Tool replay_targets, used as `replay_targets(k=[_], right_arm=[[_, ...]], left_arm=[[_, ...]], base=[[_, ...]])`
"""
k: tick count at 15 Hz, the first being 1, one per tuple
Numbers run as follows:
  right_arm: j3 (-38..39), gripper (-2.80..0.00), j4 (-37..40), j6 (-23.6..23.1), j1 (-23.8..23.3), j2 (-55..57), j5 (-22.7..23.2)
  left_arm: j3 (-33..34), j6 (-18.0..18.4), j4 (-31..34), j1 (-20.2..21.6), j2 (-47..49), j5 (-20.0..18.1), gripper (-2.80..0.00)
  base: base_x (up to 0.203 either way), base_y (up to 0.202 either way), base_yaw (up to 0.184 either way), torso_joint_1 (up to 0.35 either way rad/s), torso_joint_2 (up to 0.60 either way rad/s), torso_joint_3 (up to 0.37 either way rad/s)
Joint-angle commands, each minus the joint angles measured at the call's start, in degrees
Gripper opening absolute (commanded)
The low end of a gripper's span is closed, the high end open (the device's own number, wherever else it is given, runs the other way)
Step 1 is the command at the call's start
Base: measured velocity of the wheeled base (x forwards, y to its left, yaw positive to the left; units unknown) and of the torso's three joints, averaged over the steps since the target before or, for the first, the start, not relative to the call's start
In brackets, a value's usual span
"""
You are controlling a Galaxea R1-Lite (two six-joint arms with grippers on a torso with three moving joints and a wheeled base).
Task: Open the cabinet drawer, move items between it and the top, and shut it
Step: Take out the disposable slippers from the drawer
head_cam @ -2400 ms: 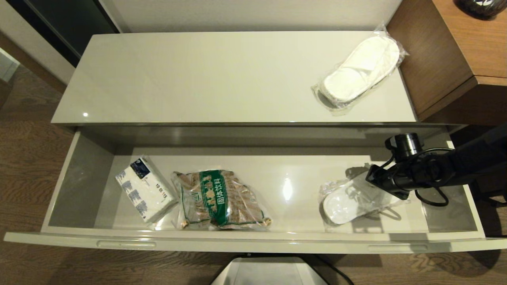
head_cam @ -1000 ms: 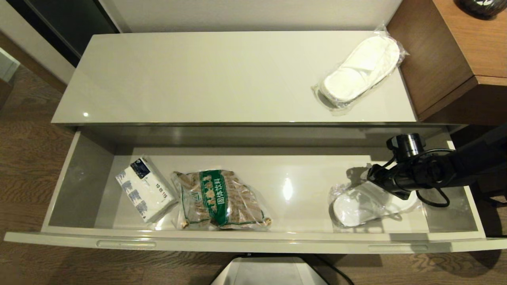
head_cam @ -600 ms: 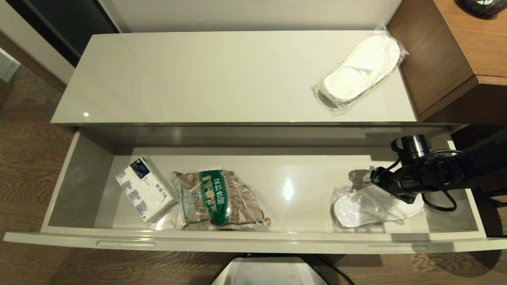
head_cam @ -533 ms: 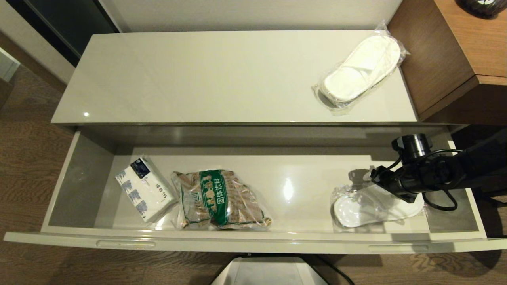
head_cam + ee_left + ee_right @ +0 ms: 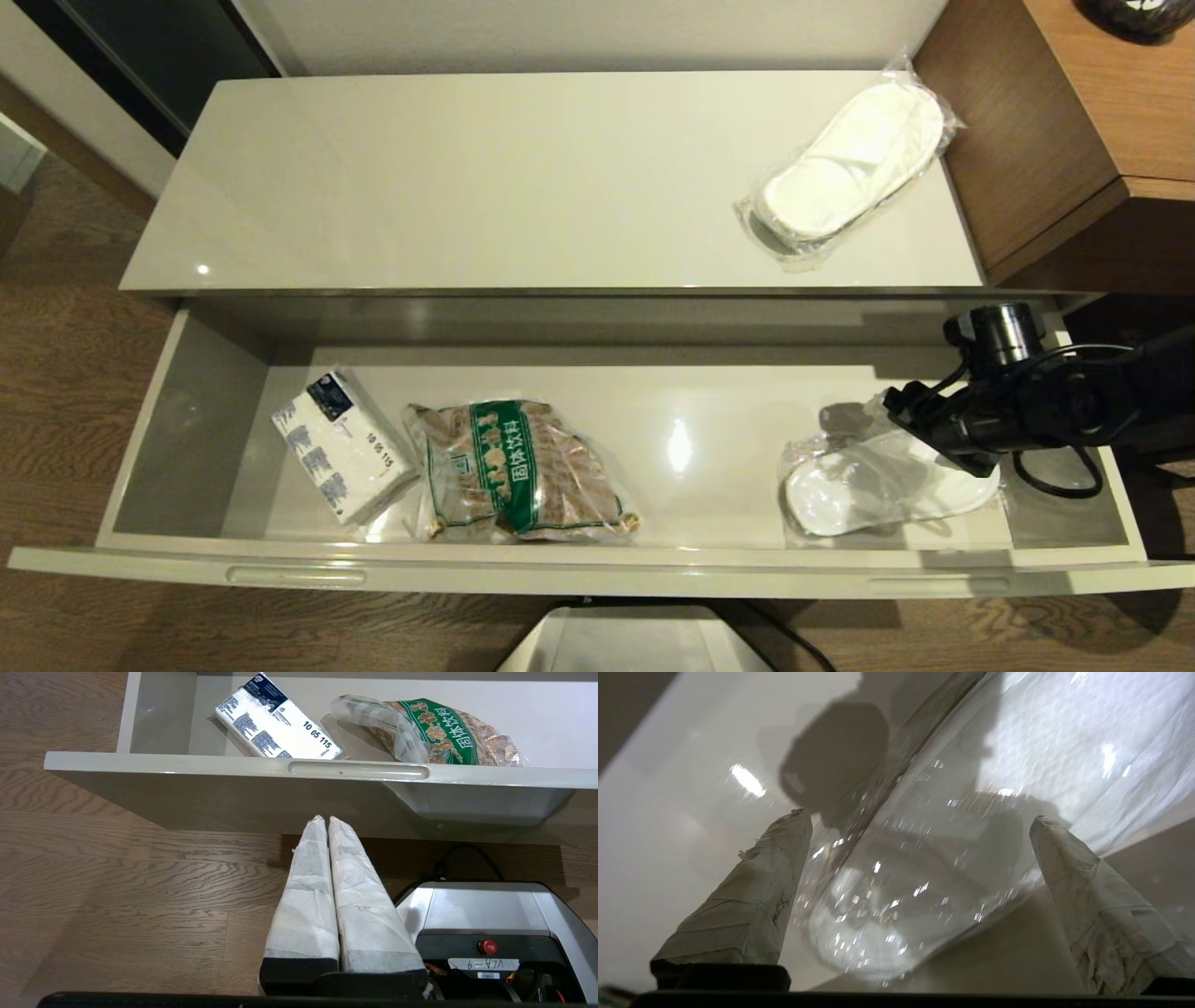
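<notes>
The drawer stands pulled out across the lower half of the head view. At its left lie a tissue pack and a snack bag. The left gripper, fingers pressed together and holding nothing, hangs below the drawer front. At upper right, one slipper rests on the top. At lower right, a second slipper lies in the drawer; the right gripper sits over it, fingers spread wide, gripping nothing.

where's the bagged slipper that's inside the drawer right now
In the head view the bagged slipper lies flat at the drawer's right end, under the open right gripper.
</notes>
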Motion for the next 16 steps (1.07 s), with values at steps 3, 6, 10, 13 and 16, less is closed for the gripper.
replay_targets(k=[3, 6, 10, 13, 16], right_arm=[[1.8, 0.0, 0.0, 0.1, 4.0, -6.4, 0.0], [0.9, 0.0, -0.2, 0.9, 8.1, -5.7, 0.1], [0.8, 0.0, -0.2, 3.9, 8.2, -4.9, -1.8], [1.4, 0.0, -0.5, 3.6, 1.9, -5.2, -1.9], [1.0, 0.0, -0.7, 2.4, -0.9, -4.8, -1.4]], left_arm=[[0.0, 0.0, 0.0, 0.0, 0.0, 0.0, -2.8], [0.0, 0.0, 0.0, 0.0, 0.0, 0.0, -2.8], [0.0, 0.0, 0.0, 0.0, 0.0, 0.0, -2.8], [0.0, 0.0, 0.0, 0.0, 0.0, 0.0, -2.8], [0.0, 0.0, 0.0, 0.0, 0.0, 0.0, -2.8]], base=[[0.0, 0.0, 0.0, 0.0, 0.0, 0.0], [0.0, 0.0, 0.0, 0.0, 0.0, 0.0], [0.0, 0.0, 0.0, 0.0, 0.0, 0.0], [0.0, 0.0, 0.0, 0.0, 0.0, 0.0], [0.0, 0.0, 0.0, 0.0, 0.0, 0.0]])
